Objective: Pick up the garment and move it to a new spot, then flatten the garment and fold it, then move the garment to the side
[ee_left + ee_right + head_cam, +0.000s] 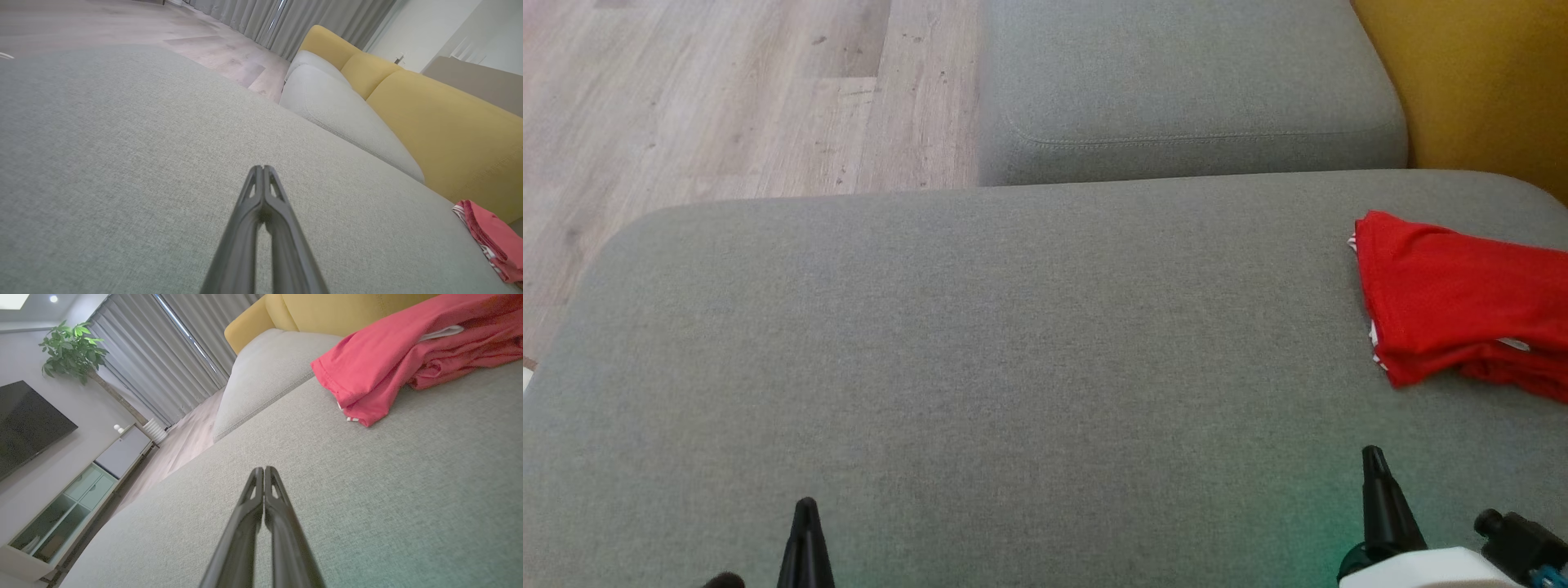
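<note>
The garment (1462, 302) is a red cloth with bits of white trim, lying folded at the right edge of the grey sofa cushion (980, 351). It also shows as a red bundle (492, 239) at the far right of the left wrist view, and as the garment (392, 355) at the upper right of the right wrist view. My right gripper (1372, 452) is shut and empty, low over the cushion, a short way in front of the garment. My left gripper (806, 502) is shut and empty near the cushion's front left. Shut tips appear too: left gripper (262, 167), right gripper (262, 468).
A second grey cushion (1184, 82) lies beyond the one in front. A yellow sofa back (1470, 82) rises at the far right. Wooden floor (727, 98) runs past the left edge. Curtains (171, 355), a plant (73, 351) and a low cabinet (77, 494) stand across the room.
</note>
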